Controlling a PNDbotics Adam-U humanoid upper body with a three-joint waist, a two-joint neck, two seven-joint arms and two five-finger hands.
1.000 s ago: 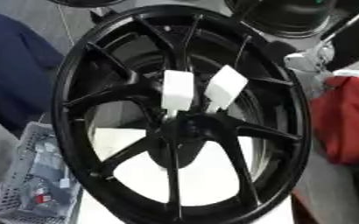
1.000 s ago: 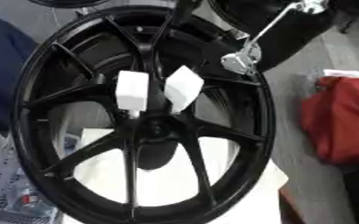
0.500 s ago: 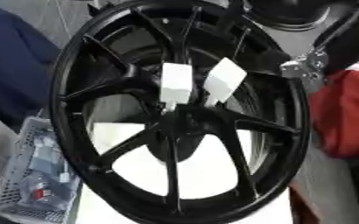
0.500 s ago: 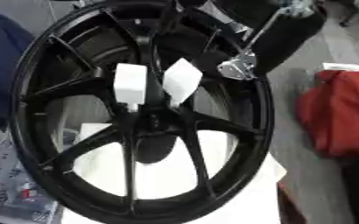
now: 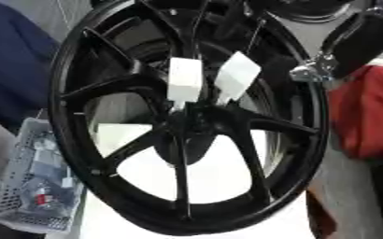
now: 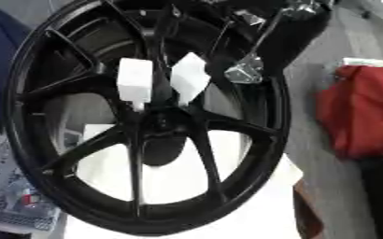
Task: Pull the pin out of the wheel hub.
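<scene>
A black spoked wheel [image 5: 88, 140] lies flat and fills both views, its hub [image 5: 191, 126] at the middle. Two white block-shaped pieces, one [image 5: 184, 79] beside the other [image 5: 237, 74], stick out just above the hub; thin stems run from them down to it. My right arm [image 5: 366, 37] comes in from the upper right. Its silver wrist joint [image 6: 245, 72] lies against the rim's right side. Dark parts beyond the joint blend into the spokes near the wheel's top, so the hand itself cannot be made out. My left hand shows in no view.
A red bundle [image 5: 366, 112] lies right of the wheel. A grey mesh basket [image 5: 31, 186] with small items sits at the lower left. Dark blue fabric [image 5: 15, 70] is at the left. A white sheet [image 5: 219, 177] lies under the wheel.
The whole picture has shifted a little, so the camera moved. The silver wrist joint has come slightly lower and closer to the rim's right side. The white pieces stay at the hub.
</scene>
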